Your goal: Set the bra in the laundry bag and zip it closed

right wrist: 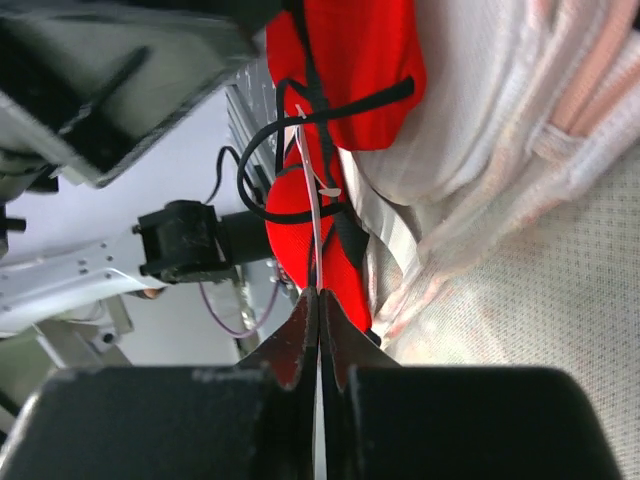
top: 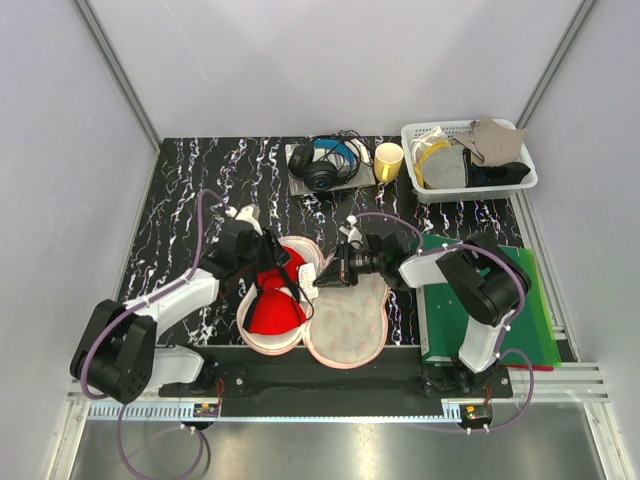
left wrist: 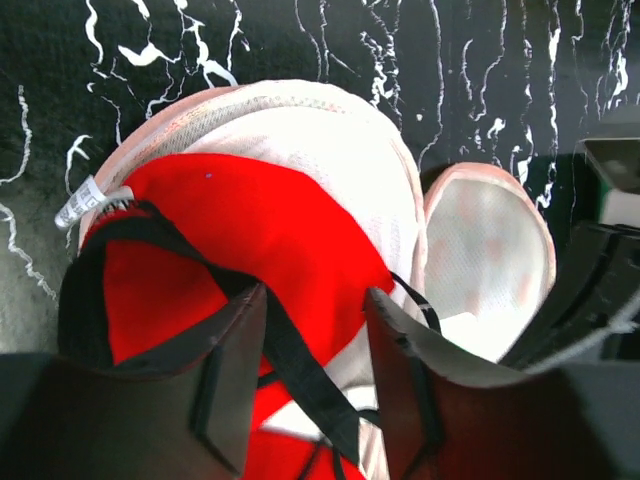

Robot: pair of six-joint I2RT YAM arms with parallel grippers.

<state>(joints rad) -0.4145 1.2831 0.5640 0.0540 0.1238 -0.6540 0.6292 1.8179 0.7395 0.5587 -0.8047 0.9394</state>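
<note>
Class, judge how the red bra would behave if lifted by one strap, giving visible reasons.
Probably floppy: the bra lies crumpled, its thin black straps looping loosely. Likely light, being small padded cloth. The loose straps might snag or tangle when pulled.

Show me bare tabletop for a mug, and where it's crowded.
Free: the black marbled table's far-left corner, left of the black headphones. Crowded: the centre, where left gripper and right gripper meet over the red padded bra on the open peach-pink laundry bag; back right, yellow cup and white plastic basket.
</note>
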